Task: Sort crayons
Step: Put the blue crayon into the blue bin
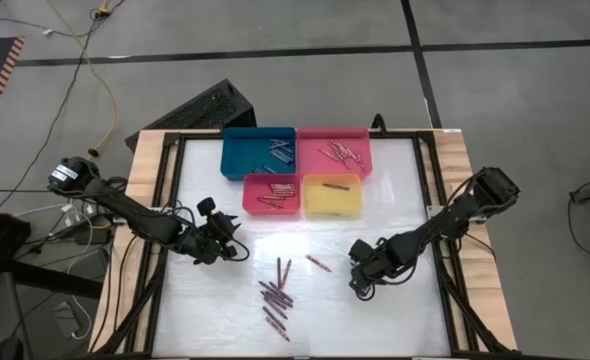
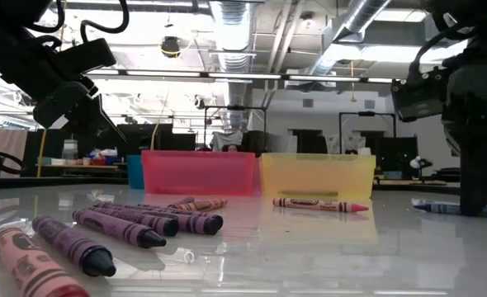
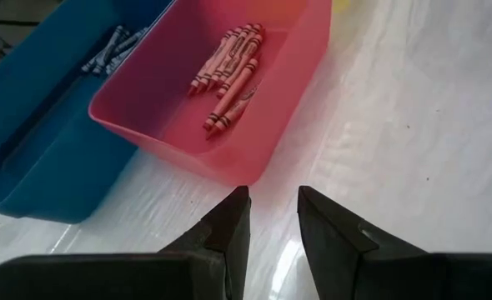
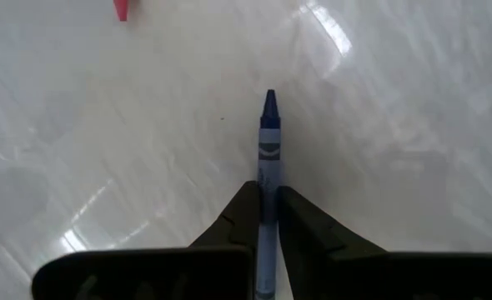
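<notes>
Several purple crayons (image 1: 275, 295) lie loose in a pile on the white table, near its front edge; they fill the foreground of the low view (image 2: 136, 223). One red crayon (image 1: 318, 263) lies alone to their right. My right gripper (image 1: 359, 288) stands right of the pile, pointing steeply down, shut on a dark blue crayon (image 4: 268, 142). My left gripper (image 1: 237, 250) hovers left of the pile, open (image 3: 271, 196), with nothing between its fingers, facing the red tray (image 3: 154, 125). My right gripper pinches the blue crayon's paper-wrapped shaft (image 4: 268, 171) between its two fingers, coming from above. The crayon runs out past the fingertips, its point (image 4: 269, 102) leading. In the low view it lies about level (image 2: 437, 206) at table height; whether it rests on the table I cannot tell.
Four trays stand at the far middle: blue (image 1: 237, 160) and pink (image 1: 360, 140) behind, red (image 1: 250, 200) and yellow (image 1: 332, 205) in front, each with crayons inside. Bare table lies between the trays and the pile.
</notes>
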Robot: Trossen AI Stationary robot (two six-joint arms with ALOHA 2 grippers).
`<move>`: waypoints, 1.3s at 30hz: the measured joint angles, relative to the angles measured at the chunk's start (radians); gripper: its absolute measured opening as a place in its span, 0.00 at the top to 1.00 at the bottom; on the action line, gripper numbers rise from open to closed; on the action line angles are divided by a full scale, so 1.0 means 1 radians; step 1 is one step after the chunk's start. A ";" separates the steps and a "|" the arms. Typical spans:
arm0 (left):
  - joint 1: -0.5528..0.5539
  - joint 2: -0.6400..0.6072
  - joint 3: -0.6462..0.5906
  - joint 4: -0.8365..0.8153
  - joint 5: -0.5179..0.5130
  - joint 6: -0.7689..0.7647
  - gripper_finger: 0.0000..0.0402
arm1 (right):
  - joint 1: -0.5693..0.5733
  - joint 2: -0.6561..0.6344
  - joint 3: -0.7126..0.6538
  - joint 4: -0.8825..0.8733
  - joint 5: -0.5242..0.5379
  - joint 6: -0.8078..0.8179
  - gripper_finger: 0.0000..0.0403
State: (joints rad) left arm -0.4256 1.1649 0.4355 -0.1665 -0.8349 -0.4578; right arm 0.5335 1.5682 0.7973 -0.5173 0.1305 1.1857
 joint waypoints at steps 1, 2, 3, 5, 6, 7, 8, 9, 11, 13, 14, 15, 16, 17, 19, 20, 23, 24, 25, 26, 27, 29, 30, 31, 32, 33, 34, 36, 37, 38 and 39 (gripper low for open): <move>0.000 0.000 0.000 0.000 0.000 -0.001 0.77 | -0.002 0.017 0.000 0.002 -0.010 -0.005 0.86; 0.000 0.000 0.000 0.000 0.000 -0.002 0.77 | -0.006 0.033 0.000 0.002 -0.015 -0.005 0.86; 0.000 0.000 0.000 0.000 0.000 -0.002 0.77 | -0.008 0.045 -0.001 0.002 -0.022 0.000 0.86; 0.000 0.000 0.000 -0.001 0.000 -0.002 0.77 | -0.012 0.063 0.000 -0.002 -0.027 0.008 0.86; 0.000 0.000 0.000 0.000 0.000 -0.003 0.77 | -0.012 0.066 0.001 -0.002 -0.031 0.011 0.86; 0.000 0.000 0.000 0.000 0.000 -0.005 0.77 | -0.012 0.069 0.001 -0.002 -0.031 0.011 0.86; 0.000 0.000 0.000 0.000 0.000 -0.007 0.77 | -0.011 0.069 0.001 -0.002 -0.031 0.011 0.87; 0.000 0.000 0.000 0.000 0.000 -0.007 0.77 | -0.011 0.069 0.001 -0.003 -0.030 0.011 0.87; 0.000 0.000 0.000 -0.001 0.000 -0.007 0.77 | -0.011 0.065 0.000 -0.004 -0.030 0.011 0.89; 0.000 0.000 0.000 0.000 0.000 -0.007 0.77 | -0.011 0.064 0.000 -0.003 -0.026 0.015 0.91; 0.000 0.000 0.000 0.000 0.000 -0.007 0.77 | -0.011 0.064 0.000 -0.003 -0.023 0.018 0.93; 0.000 0.000 0.000 0.000 0.000 -0.007 0.77 | -0.011 0.064 0.000 -0.002 -0.022 0.018 0.94; 0.000 0.000 0.000 0.000 0.000 -0.007 0.77 | -0.012 0.064 0.000 0.000 -0.015 0.018 0.96; 0.000 0.000 0.000 0.000 0.000 -0.010 0.77 | -0.012 0.065 0.000 0.003 -0.007 0.018 0.98; 0.000 0.000 0.000 0.000 0.000 -0.015 0.77 | -0.013 0.065 0.001 0.006 0.024 0.019 0.99; 0.000 0.000 0.000 0.000 0.000 -0.017 0.77 | -0.014 0.066 0.006 0.005 0.043 0.019 0.99; 0.000 0.000 0.000 0.000 0.001 -0.018 0.77 | -0.025 0.067 0.029 -0.010 0.070 0.002 0.99; 0.000 0.000 0.000 0.000 0.001 -0.018 0.77 | -0.031 0.068 0.041 -0.018 0.081 -0.011 0.99; 0.000 0.000 0.000 0.000 0.000 -0.018 0.77 | -0.038 0.070 0.054 -0.020 0.096 -0.030 0.99; 0.000 0.000 0.000 0.000 0.000 -0.018 0.77 | -0.047 0.072 0.069 -0.016 0.117 -0.054 0.99; 0.000 0.000 0.000 0.000 0.000 -0.018 0.77 | -0.059 0.070 0.086 -0.015 0.135 -0.081 1.00; 0.000 0.000 0.000 0.000 0.000 -0.019 0.77 | -0.085 0.074 0.116 0.002 0.186 -0.132 1.00; 0.000 0.000 0.000 0.000 0.000 -0.023 0.77 | -0.101 0.075 0.133 0.006 0.227 -0.167 1.00; 0.000 0.000 0.000 0.001 0.000 -0.028 0.77 | -0.118 0.074 0.147 0.013 0.246 -0.193 1.00; 0.000 0.000 0.000 0.000 0.000 -0.035 0.77 | -0.135 0.073 0.165 0.012 0.264 -0.222 1.00; 0.000 0.000 0.000 0.001 0.002 -0.041 0.77 | -0.153 0.072 0.183 0.011 0.281 -0.255 1.00; 0.000 0.000 0.000 0.001 0.005 -0.047 0.77 | -0.171 0.072 0.203 0.006 0.283 -0.291 1.00; 0.000 0.000 0.000 0.000 0.008 -0.054 0.77 | -0.208 0.072 0.239 0.006 0.284 -0.378 1.00; 0.000 0.000 0.000 0.000 0.009 -0.057 0.77 | -0.229 0.072 0.257 0.012 0.292 -0.422 1.00; 0.000 0.000 0.000 0.001 0.009 -0.059 0.77 | -0.252 0.072 0.275 0.024 0.316 -0.465 1.00; 0.000 0.000 0.000 0.002 0.009 -0.059 0.77 | -0.274 0.072 0.290 0.048 0.345 -0.509 1.00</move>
State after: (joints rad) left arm -0.4257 1.1648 0.4355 -0.1646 -0.8259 -0.5171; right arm 0.2591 1.6398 1.0876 -0.4693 0.4755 0.6769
